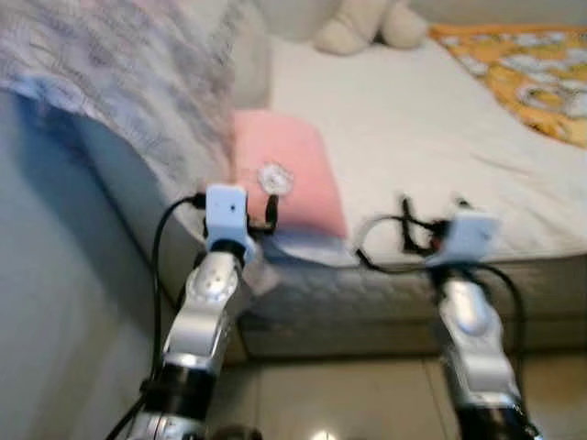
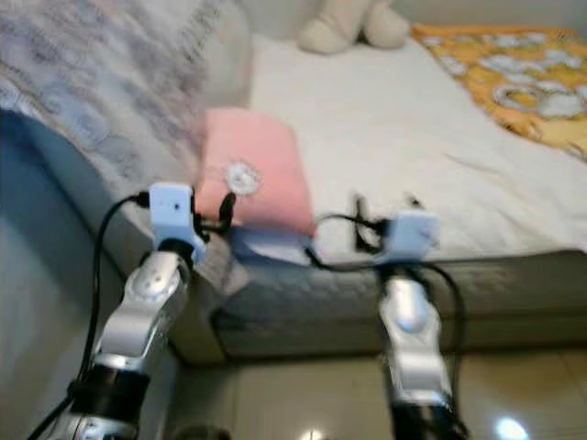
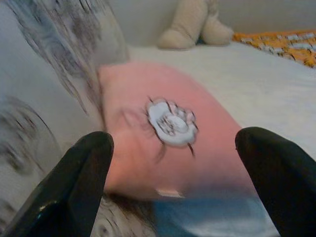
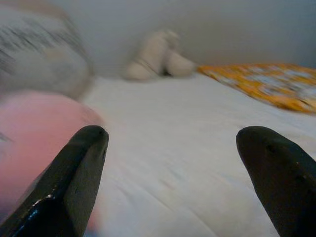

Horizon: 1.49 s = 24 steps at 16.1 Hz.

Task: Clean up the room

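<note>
A home bedroom: a bed [image 1: 413, 137] with a white sheet carries a pink pillow [image 1: 284, 170], a cream plush toy [image 1: 367, 23], and an orange patterned blanket [image 1: 532, 69].

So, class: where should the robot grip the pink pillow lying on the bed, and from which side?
Probably the near edge of the pink pillow, approached from the bed's foot side. It lies flat, that edge faces the open left gripper, and the grey patterned bedding crowds its left.

Your left gripper [image 3: 170, 182] is raised toward 11 o'clock, its fingers spread wide. Your right gripper [image 4: 170, 182] reaches toward 1 o'clock, with the fingers also wide apart.
</note>
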Tool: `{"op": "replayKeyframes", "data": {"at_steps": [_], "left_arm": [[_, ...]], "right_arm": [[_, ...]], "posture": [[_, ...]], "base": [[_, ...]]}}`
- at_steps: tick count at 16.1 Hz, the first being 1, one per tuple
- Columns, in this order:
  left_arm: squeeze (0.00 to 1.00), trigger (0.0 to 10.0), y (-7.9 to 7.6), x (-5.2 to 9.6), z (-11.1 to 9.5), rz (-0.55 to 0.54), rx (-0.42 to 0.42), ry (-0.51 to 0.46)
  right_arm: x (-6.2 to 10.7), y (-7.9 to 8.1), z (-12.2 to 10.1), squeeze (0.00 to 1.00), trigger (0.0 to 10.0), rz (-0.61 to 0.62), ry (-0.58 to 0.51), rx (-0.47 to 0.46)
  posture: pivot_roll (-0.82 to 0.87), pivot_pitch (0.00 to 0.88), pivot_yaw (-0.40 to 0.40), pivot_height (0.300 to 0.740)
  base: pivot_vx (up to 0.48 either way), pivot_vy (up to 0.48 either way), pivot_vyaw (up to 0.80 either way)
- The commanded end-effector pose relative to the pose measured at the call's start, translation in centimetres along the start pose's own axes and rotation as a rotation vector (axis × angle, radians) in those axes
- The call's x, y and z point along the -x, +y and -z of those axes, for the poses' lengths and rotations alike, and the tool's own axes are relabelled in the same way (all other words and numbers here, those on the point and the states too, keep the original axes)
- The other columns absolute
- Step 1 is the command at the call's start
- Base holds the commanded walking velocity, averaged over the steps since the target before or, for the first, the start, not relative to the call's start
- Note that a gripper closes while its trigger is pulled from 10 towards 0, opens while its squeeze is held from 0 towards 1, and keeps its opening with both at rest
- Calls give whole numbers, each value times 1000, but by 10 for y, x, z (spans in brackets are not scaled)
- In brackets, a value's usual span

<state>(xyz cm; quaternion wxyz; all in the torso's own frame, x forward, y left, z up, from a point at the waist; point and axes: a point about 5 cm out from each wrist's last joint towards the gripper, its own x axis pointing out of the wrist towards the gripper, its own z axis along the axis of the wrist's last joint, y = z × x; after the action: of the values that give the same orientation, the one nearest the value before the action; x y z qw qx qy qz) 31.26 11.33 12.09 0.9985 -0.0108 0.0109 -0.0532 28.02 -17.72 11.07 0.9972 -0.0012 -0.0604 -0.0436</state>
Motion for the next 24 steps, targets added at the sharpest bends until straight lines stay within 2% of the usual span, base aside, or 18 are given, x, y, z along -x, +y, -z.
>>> {"op": "replayKeyframes", "data": {"at_steps": [1, 2, 4, 9, 10, 11, 12, 16, 20, 24], "left_arm": [[157, 10000, 5, 4, 5, -20, 4, 25], [161, 10000, -3, 3, 3, -5, 8, 17], [133, 10000, -7, -1, 2, 0, 12, 9], [129, 10000, 12, -3, 17, -113, 41, 79], [129, 10000, 14, -3, 19, -125, 41, 88], [78, 10000, 7, -13, 19, -133, 42, 96], [0, 10000, 2, -18, 19, -112, 2, 107], [0, 10000, 8, -16, 18, -75, -25, 80], [0, 10000, -3, -21, 15, -50, -41, 57], [0, 10000, -6, -22, 14, -24, -40, 48]], "right_arm": [[3, 6, 3, 0, 10000, -24, 20, -21], [3, 9, 5, 0, 10000, -39, 26, -18], [0, 14, 3, 0, 10000, -74, 20, -6], [4, 3, 14, 0, 10000, -67, 55, 12], [4, 3, 14, 0, 10000, -67, 57, 14], [4, 1, 18, 0, 10000, -66, 69, 19], [3, 1, 19, 0, 10000, -69, 72, 25], [1, 2, 25, 0, 10000, -77, 92, 40], [-3, 6, 24, 0, 10000, -94, 79, 44], [-8, 8, 23, 0, 10000, -98, 72, 39]], "posture": [[-102, 0, 52, 740], [-103, 0, 53, 740], [-105, 0, 48, 740], [-99, 0, 48, 740], [-96, 0, 48, 740], [-94, 0, 52, 740], [-94, 0, 52, 740], [-91, 0, 55, 740], [-94, 0, 54, 740], [-96, 0, 61, 740]], "base": [[0, -450, 0], [0, -450, 0], [0, -448, 0], [0, -436, 0], [0, -428, 0], [266, -398, 0], [285, -382, 0], [0, 0, 0], [337, -337, 0], [310, -362, 0]]}}
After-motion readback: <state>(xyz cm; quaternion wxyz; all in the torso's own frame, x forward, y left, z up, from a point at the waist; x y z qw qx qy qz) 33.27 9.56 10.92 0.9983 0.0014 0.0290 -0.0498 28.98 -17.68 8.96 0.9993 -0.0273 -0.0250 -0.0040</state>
